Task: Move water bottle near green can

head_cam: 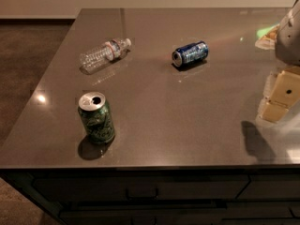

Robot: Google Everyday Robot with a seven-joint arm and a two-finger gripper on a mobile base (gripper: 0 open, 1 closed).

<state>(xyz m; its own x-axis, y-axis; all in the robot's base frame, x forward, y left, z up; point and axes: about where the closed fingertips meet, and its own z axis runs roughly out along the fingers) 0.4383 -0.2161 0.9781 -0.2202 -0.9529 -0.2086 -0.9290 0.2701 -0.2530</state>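
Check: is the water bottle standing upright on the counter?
No: the water bottle lies on its side, apart from the upright green can; the pincer hangs at the right edge of the counter.

The gripper [278, 97] is at the right edge of the view, about half way down. It is made of blocky pieces in a pale cream colour, like butter. The bigger piece has 1 small dark dot on its flat face; it is too small to tell if it is a screw or a hole. A smaller cream block sits just below it. Above them is a round, smooth part of the arm [288, 36], light grey and white, cut off by the edge
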